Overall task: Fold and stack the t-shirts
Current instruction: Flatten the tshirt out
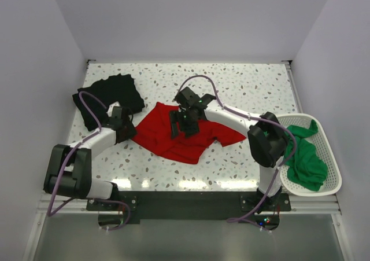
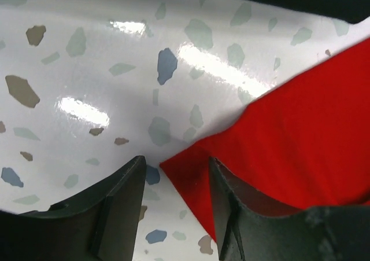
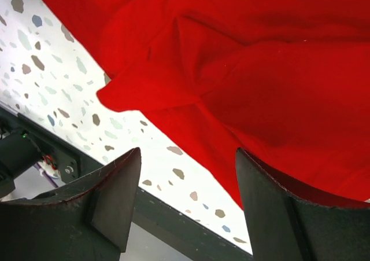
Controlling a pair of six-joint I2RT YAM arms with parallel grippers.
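The red t-shirt (image 1: 185,135) lies rumpled in the middle of the table. My left gripper (image 1: 128,131) is open at its left corner; in the left wrist view that red corner (image 2: 191,162) lies between my open fingers (image 2: 176,168) on the table. My right gripper (image 1: 186,125) is open above the shirt's middle; in the right wrist view the red cloth (image 3: 248,70) lies below the spread fingers (image 3: 188,160), which hold nothing. The black t-shirt (image 1: 110,96) lies folded at the back left. The green t-shirt (image 1: 305,157) sits in the basket.
A white perforated basket (image 1: 329,151) stands at the table's right edge. The speckled table top (image 1: 254,87) has walls close on three sides. A black base rail (image 1: 185,200) runs along the near edge.
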